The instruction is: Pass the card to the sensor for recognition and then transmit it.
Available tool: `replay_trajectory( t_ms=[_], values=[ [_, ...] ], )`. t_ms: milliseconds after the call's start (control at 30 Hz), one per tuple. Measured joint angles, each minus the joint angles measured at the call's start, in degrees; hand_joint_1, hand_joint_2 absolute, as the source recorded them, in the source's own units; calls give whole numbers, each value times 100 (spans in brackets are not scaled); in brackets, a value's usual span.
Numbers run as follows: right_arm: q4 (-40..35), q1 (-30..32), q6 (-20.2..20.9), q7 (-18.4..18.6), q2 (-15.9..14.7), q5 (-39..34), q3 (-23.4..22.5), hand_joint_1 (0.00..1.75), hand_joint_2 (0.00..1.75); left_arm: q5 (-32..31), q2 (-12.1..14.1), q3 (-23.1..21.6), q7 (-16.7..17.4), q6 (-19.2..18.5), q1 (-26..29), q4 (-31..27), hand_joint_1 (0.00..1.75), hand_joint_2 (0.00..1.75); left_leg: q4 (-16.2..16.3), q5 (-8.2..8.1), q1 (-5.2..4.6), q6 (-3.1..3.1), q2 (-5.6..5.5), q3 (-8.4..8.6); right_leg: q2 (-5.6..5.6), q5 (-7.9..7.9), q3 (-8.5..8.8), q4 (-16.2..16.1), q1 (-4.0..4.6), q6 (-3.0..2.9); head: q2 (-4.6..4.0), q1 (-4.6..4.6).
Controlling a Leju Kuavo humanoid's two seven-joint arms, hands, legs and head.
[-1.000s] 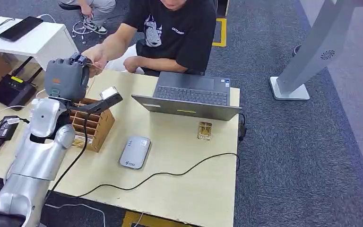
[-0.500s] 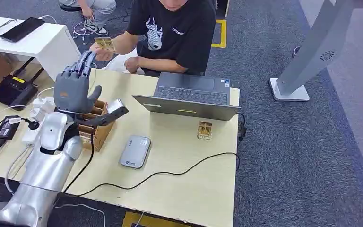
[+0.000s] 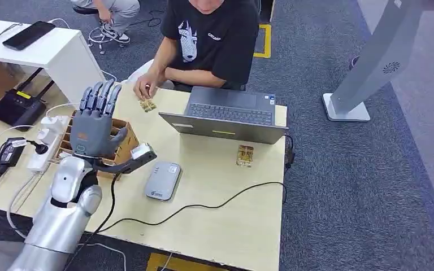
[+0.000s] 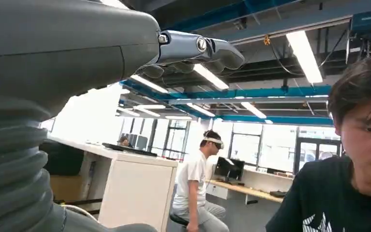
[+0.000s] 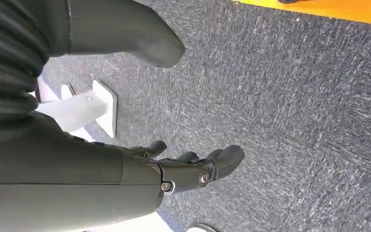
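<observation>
Grey and empty, my left hand (image 3: 93, 127) stands raised above the wooden rack (image 3: 122, 148), its fingers (image 3: 99, 96) straight up and spread, nothing between them. I see the same thing from the left wrist view: the fingers (image 4: 198, 48) stretch out free against the ceiling lights. The card (image 3: 147, 105) is out of my grasp; it is at the far edge of the table (image 3: 231, 220), right at the fingers of the person (image 3: 215, 39) in the black shirt. I cannot tell whether the hand pinches it or only touches it.

My right hand (image 5: 193, 169) hangs over grey carpet in the right wrist view, fingers loosely curved and apart, holding nothing.

On the table, the grey sensor (image 3: 162, 180) sits near the rack, between it and the black cable (image 3: 203, 206) that snakes across the front. An open laptop (image 3: 226, 118) faces the person, and a second small card (image 3: 244, 155) lies just in front of the laptop's base. A power strip (image 3: 45, 144) and an adapter (image 3: 9, 152) lie at the table's left end.
</observation>
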Motion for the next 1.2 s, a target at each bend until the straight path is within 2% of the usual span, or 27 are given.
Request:
replay_trajectory(
  t_ms=[167, 267, 333, 467, 533, 667, 833, 1033, 1200],
  values=[
    [0, 18, -2, -37, 0, -22, -37, 0, 175, 37, 122, 0, 11, -138, 67, -157, 0, 175, 0, 0, 0, 0, -3, -2, -4, 0, 1, 0, 0, 0, 0, 0],
    [0, 22, -15, -39, 0, -127, -109, 0, 175, -13, 298, 0, 104, -650, 234, -458, 0, 175, 0, -1, 0, 0, 5, 1, 4, 0, 2, 0, 0, 0, -2, -2],
    [0, 49, -17, -39, 0, -184, -151, 0, 175, -48, 503, 0, 149, -940, 438, -765, 0, 175, 0, -1, 1, 0, 7, 1, 6, -1, 1, 0, 0, 0, -2, 0],
    [0, 76, -26, -42, 0, -321, -280, 0, 175, 114, 1093, 2, 291, -1572, 1060, -1583, 0, 175, -1, -3, 4, -3, 5, 0, 5, -4, -2, 0, 0, -2, 0, -2],
    [0, 79, -41, -59, 0, -374, -334, 0, 175, 166, 1378, 24, 367, -1761, 1346, -1968, 0, 175, -2, -3, 5, -3, 5, 0, 4, -6, -2, 0, 1, -5, -2, 0],
    [0, 83, -52, -94, 0, -424, -411, 0, 175, 203, 1740, 129, 439, -1891, 1770, -2481, 0, 175, -2, -3, 5, -3, 2, -1, 0, -6, -1, 0, 2, -4, -2, 0],
    [0, 82, -55, -96, 0, -437, -461, 0, 175, 231, 1962, 258, 498, -1943, 2016, -2769, 0, 175, -2, -1, 4, 0, 0, 0, -3, -2, 4, 0, 2, -1, -2, 0],
    [0, 83, -79, -35, 0, -472, -535, 0, 175, 142, 2061, 485, 726, -2039, 2298, -2913, 0, 175, -1, 0, 2, 0, 0, 2, -2, 0, 6, -1, 1, 2, 0, 0],
    [0, 84, -79, 9, 0, -411, -540, 0, 175, -254, 1938, 688, 839, -1786, 2542, -2911, 0, 175, -1, -1, 2, 0, -1, 1, -3, -1, 6, -3, 1, 2, 0, 2]
  ],
)
